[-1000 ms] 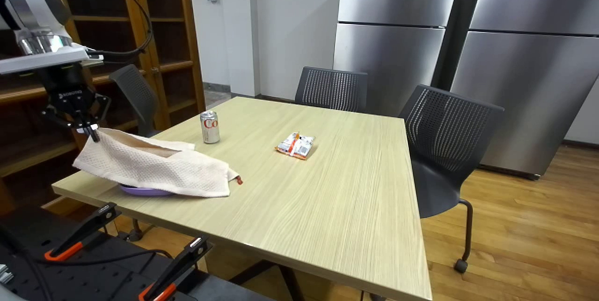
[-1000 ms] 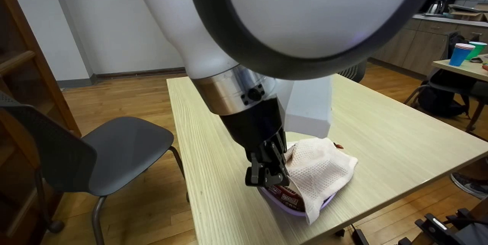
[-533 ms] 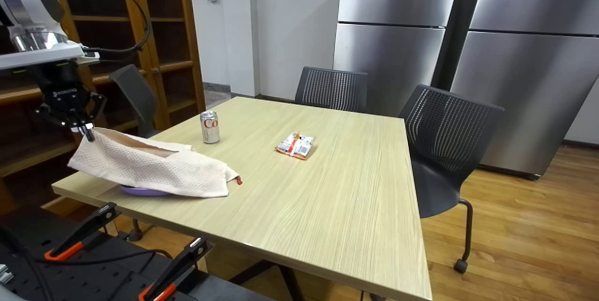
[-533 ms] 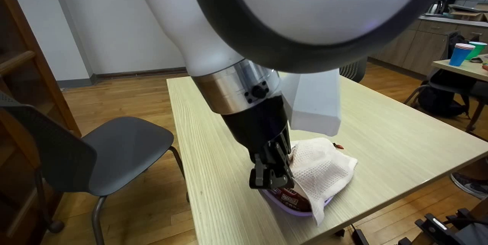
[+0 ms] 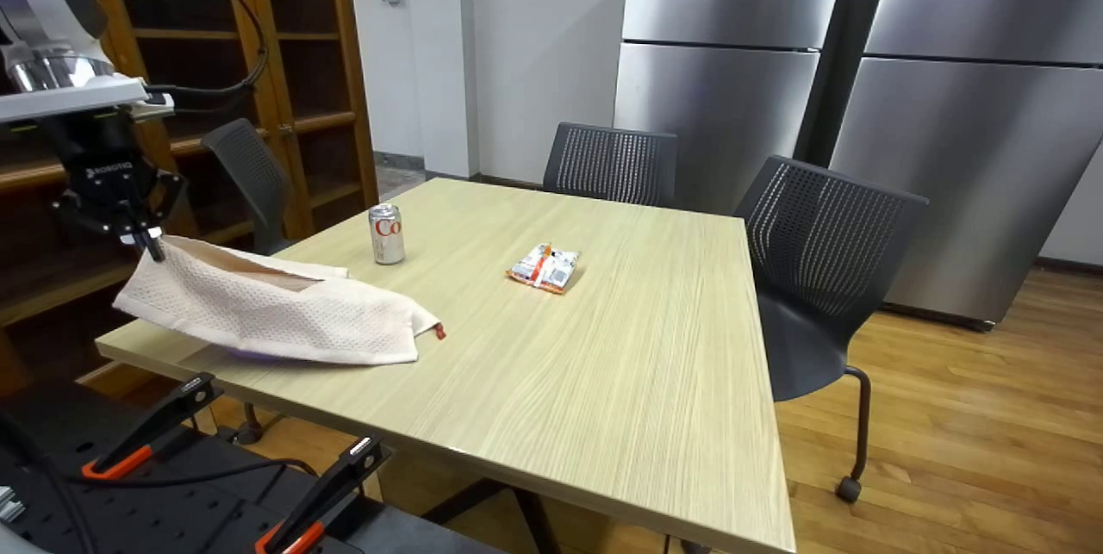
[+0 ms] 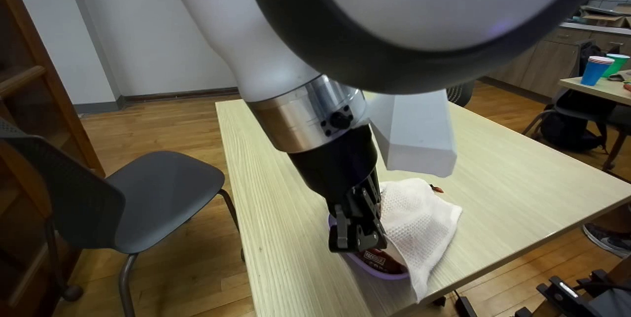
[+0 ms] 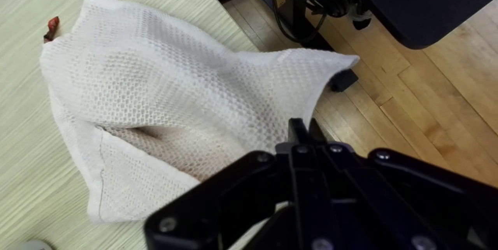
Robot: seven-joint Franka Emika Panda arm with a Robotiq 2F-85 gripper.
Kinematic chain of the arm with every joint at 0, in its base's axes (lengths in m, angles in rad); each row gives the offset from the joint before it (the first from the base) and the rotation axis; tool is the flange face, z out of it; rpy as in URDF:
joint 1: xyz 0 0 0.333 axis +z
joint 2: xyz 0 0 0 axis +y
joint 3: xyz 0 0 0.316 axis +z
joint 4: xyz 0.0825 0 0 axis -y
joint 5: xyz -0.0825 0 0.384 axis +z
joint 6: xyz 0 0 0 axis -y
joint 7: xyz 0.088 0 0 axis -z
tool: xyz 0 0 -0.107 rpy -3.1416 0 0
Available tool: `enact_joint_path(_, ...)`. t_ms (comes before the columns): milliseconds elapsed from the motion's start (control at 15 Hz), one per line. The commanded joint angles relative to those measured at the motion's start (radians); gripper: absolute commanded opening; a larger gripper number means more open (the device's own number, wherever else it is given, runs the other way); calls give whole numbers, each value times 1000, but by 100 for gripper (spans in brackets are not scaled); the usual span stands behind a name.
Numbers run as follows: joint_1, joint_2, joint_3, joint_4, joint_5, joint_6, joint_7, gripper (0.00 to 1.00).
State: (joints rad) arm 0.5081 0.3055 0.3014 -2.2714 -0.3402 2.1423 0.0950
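Note:
My gripper (image 5: 151,248) is shut on an edge of a whitish waffle-weave towel (image 5: 284,313) and holds that end raised near the table's corner. In the wrist view the towel (image 7: 155,75) spreads from the fingertips (image 7: 309,131), with one corner out past the table edge. The rest drapes over a purple container (image 6: 377,273), its far end lying on the table. In an exterior view the gripper (image 6: 360,240) is above the container, beside the towel (image 6: 419,228). A dark red package (image 6: 379,260) shows inside the container. The container's other side is hidden under the towel.
A silver soda can (image 5: 387,235) stands on the table (image 5: 603,382) behind the towel. A small snack bag (image 5: 545,268) lies near the table's middle. Dark chairs (image 5: 827,278) stand around. Black and orange clamps (image 5: 314,494) are at the near edge. A wooden cabinet (image 5: 310,63) stands behind.
The gripper has moved a little left in an exterior view, pulling the towel's raised end along. The towel's hanging corner reaches lower past the container, and less of the package shows.

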Motion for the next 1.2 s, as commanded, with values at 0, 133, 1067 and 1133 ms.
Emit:
enact_joint_path(0, -23, -46, 32, -21, 22, -32, -34, 0)
enact_joint_path(133, -22, -46, 34, -19, 19, -35, -32, 0)
enact_joint_path(1067, -28, -18, 25, -4, 4, -46, -22, 65)
enact_joint_path(1133, -31, -17, 24, -3, 5, -46, -23, 71)
